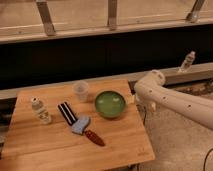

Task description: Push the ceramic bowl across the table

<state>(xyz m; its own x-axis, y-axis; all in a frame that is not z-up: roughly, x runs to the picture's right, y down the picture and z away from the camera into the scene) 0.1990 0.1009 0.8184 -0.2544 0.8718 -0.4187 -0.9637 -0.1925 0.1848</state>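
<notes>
The green ceramic bowl [110, 104] sits upright on the right part of the wooden table [45, 147], close to its right edge. My white arm [172, 100] reaches in from the right. Its end, with the gripper [136, 100], hangs just right of the bowl at the table's right edge. The arm hides most of the gripper, and I cannot tell whether it touches the bowl.
A translucent plastic cup [80, 91] stands just left of the bowl. A small white bottle [40, 111] stands at the left. A black striped object [66, 113], a blue pad [80, 125] and a red-handled tool [94, 138] lie mid-table. A bottle [187, 62] stands on the ledge behind.
</notes>
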